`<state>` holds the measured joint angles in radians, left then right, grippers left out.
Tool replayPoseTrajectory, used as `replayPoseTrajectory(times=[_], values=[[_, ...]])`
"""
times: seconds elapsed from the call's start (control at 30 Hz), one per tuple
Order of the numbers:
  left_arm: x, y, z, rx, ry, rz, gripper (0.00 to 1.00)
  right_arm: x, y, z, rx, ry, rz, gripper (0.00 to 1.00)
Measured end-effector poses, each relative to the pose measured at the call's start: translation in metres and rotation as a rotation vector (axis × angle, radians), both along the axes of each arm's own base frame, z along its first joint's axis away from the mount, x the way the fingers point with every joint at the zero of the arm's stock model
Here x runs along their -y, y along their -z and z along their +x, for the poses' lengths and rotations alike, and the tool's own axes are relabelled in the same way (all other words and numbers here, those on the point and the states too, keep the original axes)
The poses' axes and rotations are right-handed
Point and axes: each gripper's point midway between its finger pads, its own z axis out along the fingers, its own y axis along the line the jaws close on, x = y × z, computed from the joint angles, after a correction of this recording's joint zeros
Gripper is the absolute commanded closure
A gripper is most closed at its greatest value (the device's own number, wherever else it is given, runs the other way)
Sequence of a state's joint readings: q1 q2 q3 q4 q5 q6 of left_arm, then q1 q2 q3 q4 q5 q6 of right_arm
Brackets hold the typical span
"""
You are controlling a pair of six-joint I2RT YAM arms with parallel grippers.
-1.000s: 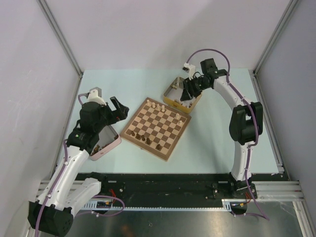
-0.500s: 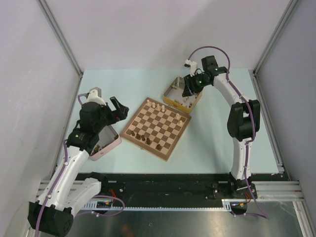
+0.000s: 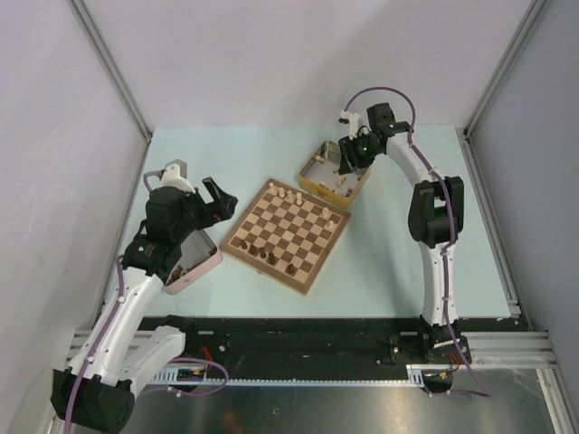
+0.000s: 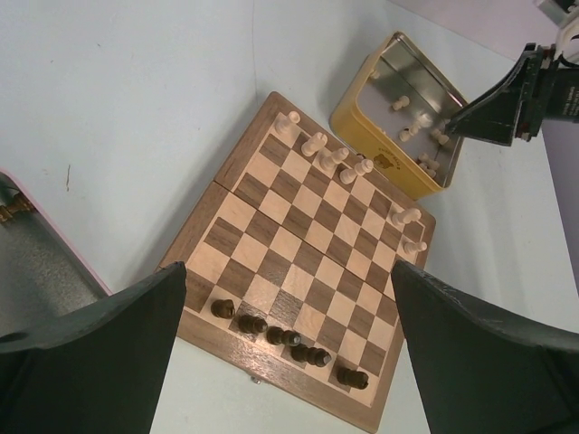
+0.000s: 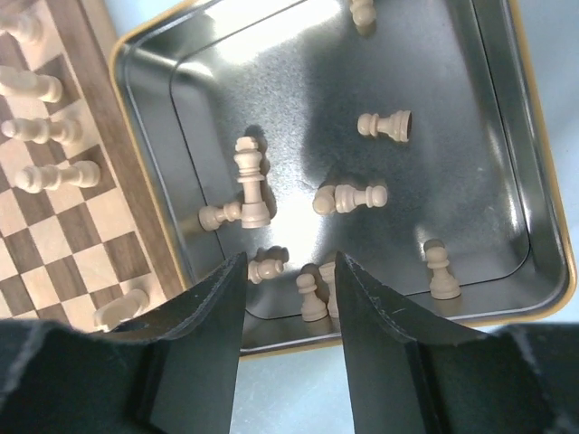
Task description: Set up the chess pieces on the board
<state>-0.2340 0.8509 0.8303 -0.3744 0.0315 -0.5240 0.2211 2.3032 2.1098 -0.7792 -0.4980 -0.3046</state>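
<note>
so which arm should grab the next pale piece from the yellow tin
Right: the right gripper hangs open over the yellow tin and its loose pale pieces. The left gripper sits beyond the board, by the pink tin.

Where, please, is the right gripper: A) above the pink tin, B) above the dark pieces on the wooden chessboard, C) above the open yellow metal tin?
C: the right gripper hangs over the yellow metal tin, with pale wooden chess pieces lying inside it.

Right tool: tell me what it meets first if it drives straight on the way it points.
Likely the pale pawns clustered ahead of the right tool, by the yellow tin's near wall; otherwise the tin's floor. Depth is unclear.
</note>
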Motion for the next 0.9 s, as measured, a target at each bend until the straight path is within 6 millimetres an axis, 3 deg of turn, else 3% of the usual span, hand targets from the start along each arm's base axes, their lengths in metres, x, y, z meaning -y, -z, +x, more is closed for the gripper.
replayPoseTrajectory(times=[0.3,0.9], values=[[0.001,0.0,0.0,-0.003,0.002,-0.012,0.0,-0.004,0.03,0.009,-0.021,0.001,-0.051,0.55],[0.004,-0.001,-0.001,-0.008,0.006,-0.03,0.0,-0.013,0.051,0.015,-0.021,-0.007,-0.087,0.64]])
